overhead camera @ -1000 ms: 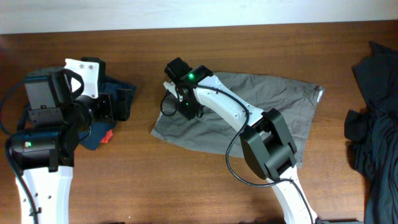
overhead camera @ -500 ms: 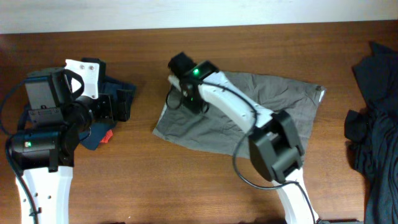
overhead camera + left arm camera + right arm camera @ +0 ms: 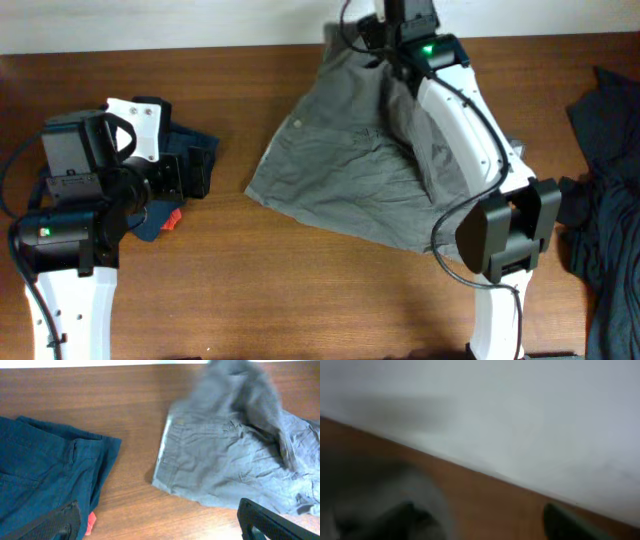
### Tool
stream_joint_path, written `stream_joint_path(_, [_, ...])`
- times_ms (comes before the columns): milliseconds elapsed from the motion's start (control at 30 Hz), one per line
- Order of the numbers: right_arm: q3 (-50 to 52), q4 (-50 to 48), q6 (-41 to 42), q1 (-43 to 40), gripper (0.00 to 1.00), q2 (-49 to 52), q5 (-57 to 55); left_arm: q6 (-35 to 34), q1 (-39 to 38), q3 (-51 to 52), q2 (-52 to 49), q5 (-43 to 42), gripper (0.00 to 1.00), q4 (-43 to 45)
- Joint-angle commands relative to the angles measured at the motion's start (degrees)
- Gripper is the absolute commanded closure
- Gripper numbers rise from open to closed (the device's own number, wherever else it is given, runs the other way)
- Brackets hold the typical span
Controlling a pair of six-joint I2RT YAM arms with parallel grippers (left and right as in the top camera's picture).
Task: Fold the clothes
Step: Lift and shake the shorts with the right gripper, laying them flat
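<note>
The grey shorts (image 3: 340, 190) lie on the table (image 3: 300, 290) just beside the blue jeans (image 3: 40, 475), with a strip of bare wood between the two. Most of the shorts lie flat. The corner farthest back from the jeans, by the white wall (image 3: 495, 410), stands up in the air and ends right at the right claw (image 3: 385, 32). But the right wrist view is one big smear, with some grey cloth low down and two dark blobs that may be the claw's fingers, so I cannot tell if they pinch the cloth or stand apart. The left claw (image 3: 159, 510) is wide open and holds nothing. It sits over the edge of the jeans, next to a small red tag (image 3: 91, 522), and it looks across at the shorts. The long way of the shorts runs from the jeans side out toward the dark heap of clothes (image 3: 605, 200), which sits well past the shorts from the jeans. So the rest of the cloth lies below the right claw and in front of it, toward the front of the table. I think the shorts are being unfolded, with the raised corner laid out toward the back, across the short way. The right claw is the one at that corner. The left claw is nearer the short edge that faces the jeans, and it could hold that edge down.
</note>
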State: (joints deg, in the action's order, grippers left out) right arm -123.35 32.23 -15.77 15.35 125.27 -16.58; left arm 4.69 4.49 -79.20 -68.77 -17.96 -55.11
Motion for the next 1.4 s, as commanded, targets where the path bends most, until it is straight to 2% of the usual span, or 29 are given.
stream_joint_path(0, [0.0,7.85,2.82,-2.08,0.09,1.03,-0.87,-0.74,-0.22,-0.9,0.55,0.17,0.01,-0.33])
stream_joint_path(100, [0.0,19.17,12.17,-4.11,0.1,0.87,-0.04,-0.74,-0.22,-0.9,0.55,0.17,0.01,-0.28])
stream_joint_path(133, [0.04,26.88,16.65,-5.6,0.14,0.87,4.07,-0.74,-0.22,-0.9,0.55,0.17,0.01,-0.28])
stream_joint_path(233, [0.83,36.11,16.92,-7.23,0.16,0.9,11.13,-0.74,-0.22,-0.9,0.55,0.17,0.0,-0.26])
stream_joint_path(400, [1.55,48.19,16.46,-6.67,0.16,0.9,13.35,-0.74,-0.22,-0.9,0.55,0.2,0.01,-0.07])
stream_joint_path(500, [5.07,49.66,16.94,-5.29,0.2,0.9,13.84,-0.74,-0.22,-0.9,0.55,0.2,0.01,0.22])
stream_joint_path(633, [14.03,47.01,17.94,-2.58,0.26,0.9,13.38,-0.74,-0.22,-0.9,0.48,0.17,0.01,0.22])
stream_joint_path(867, [26.71,38.25,30.53,-1.29,0.27,0.9,1.33,-0.74,-0.22,-0.87,0.48,0.17,0.01,0.15])
stream_joint_path(900, [27.58,36.89,30.88,-1.36,0.3,0.9,1.29,-0.74,-0.22,-0.87,0.48,0.17,0.01,0.17])
stream_joint_path(933, [28.04,36.13,30.88,-1.4,0.41,0.9,1.29,-0.74,-0.22,-0.87,0.48,0.17,0.01,0.2])
stream_joint_path(1000, [28.15,35.89,30.86,-1.46,0.73,0.87,0.2,-0.74,-0.22,-0.87,0.48,0.17,0.01,0.17])
stream_joint_path(1067, [27.98,36.22,30.86,-1.49,0.86,0.02,-1.79,-0.74,-0.22,-0.87,0.5,0.17,0.01,0.09])
stream_joint_path(1167, [27.76,36.39,30.62,-1.49,0.96,-2.64,-3.19,-0.74,-0.22,-0.87,0.48,0.17,0.01,0.15])
stream_joint_path(1300, [27.76,36.28,29.66,-1.57,0.96,-7.45,-3.56,-0.74,-0.22,-0.87,0.48,0.17,0.01,0.17])
stream_joint_path(1367, [27.69,33.99,27.17,-2.36,0.96,-10.71,-10.58,-0.74,-0.22,-0.87,0.48,0.17,0.01,0.17])
